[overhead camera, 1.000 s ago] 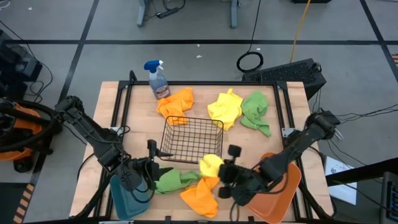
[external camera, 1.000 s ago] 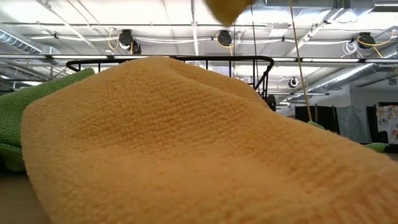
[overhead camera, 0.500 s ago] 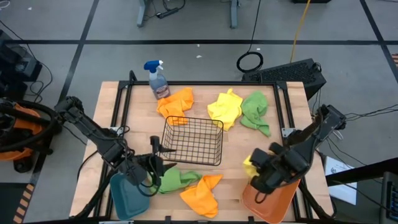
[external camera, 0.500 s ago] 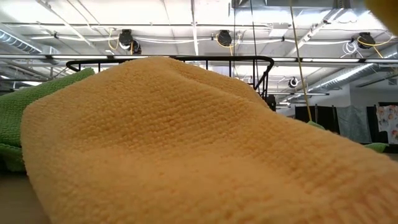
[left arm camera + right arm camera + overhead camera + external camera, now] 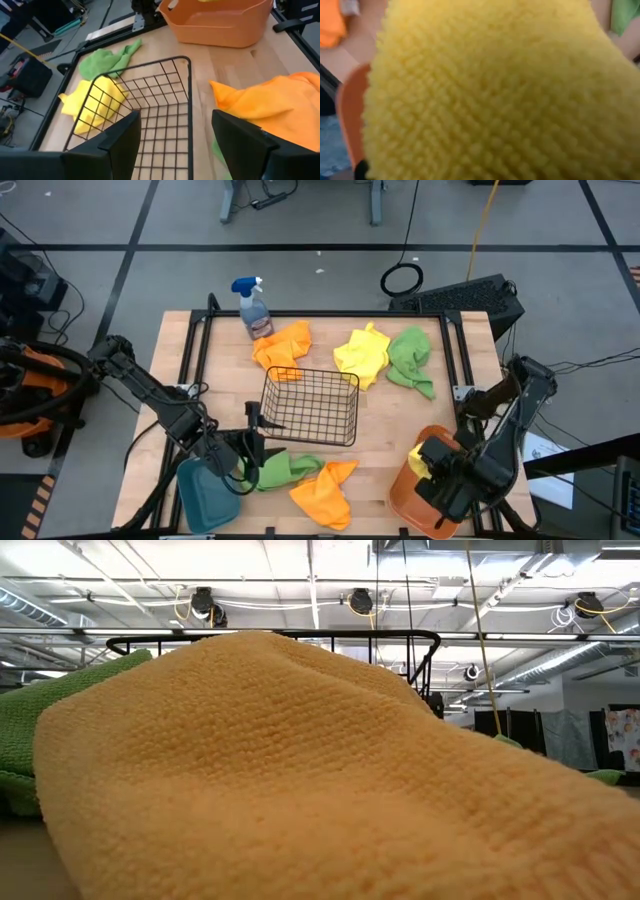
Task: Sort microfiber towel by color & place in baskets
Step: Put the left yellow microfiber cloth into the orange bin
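Note:
My right gripper (image 5: 437,468) hangs over the orange tub (image 5: 405,498) at the table's near right and is shut on a yellow towel (image 5: 424,464). That towel fills the right wrist view (image 5: 500,95). My left gripper (image 5: 252,445) is open. It hovers at the near left corner of the black wire basket (image 5: 310,408), beside a green towel (image 5: 275,470) that lies flat on the table. An orange towel (image 5: 322,492) lies next to the green one. The teal tub (image 5: 205,495) stands at the near left. My right gripper holds the yellow towel (image 5: 500,95) lifted clear above the orange tub's rim (image 5: 347,110). The towel itself covers the fingers, so which part they have and how many layers cannot be told.
At the far side lie another orange towel (image 5: 282,345), a yellow one (image 5: 362,355) and a green one (image 5: 410,360), with a blue-capped spray bottle (image 5: 252,305) standing at the far left. In the low view the near orange towel (image 5: 300,770) blocks almost everything.
My right gripper has carried the yellow towel from the near side of the wire basket toward the table's right, and now has it above the orange tub. The orange and green towels it left behind stay on the table.

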`<control>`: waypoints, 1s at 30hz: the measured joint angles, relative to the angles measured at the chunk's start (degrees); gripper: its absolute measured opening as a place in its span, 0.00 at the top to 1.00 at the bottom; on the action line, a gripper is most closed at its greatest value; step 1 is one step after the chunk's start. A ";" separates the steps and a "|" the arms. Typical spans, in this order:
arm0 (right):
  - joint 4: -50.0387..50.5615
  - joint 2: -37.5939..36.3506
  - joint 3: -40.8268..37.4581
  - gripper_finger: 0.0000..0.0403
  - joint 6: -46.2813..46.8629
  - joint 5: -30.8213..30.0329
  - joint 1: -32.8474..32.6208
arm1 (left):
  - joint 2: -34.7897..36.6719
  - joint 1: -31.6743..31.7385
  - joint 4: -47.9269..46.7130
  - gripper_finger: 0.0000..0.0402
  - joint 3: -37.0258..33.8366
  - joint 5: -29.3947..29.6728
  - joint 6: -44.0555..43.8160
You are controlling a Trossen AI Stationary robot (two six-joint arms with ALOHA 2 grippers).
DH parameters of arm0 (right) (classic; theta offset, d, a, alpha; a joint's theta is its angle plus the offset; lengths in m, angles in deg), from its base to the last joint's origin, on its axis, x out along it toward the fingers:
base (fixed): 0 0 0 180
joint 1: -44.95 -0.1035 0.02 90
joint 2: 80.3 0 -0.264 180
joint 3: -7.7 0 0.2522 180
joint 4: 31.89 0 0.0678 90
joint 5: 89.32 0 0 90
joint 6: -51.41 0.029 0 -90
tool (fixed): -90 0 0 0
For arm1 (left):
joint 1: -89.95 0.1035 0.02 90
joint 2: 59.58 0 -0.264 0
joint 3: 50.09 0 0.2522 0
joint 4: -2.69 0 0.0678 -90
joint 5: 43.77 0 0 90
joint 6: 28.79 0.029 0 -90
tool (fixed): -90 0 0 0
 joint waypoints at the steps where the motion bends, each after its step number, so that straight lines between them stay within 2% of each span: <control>1: -0.06 0.91 0.00 0.94 0.01 0.25 -0.34 | 0.00 0.20 0.16 0.38 0.00 0.00 0.18; 18: 1.01 17.75 -0.11 0.93 -3.15 7.00 -0.73 | 0.00 2.60 0.89 0.38 0.00 -1.29 1.89; 21: 0.97 18.97 -0.11 0.88 -3.46 8.06 -0.75 | 0.00 2.60 0.82 0.38 0.00 -1.29 1.91; 30: 0.87 19.19 -0.11 0.61 -2.50 9.36 -0.75 | 0.00 2.60 0.80 0.38 0.00 -1.31 1.73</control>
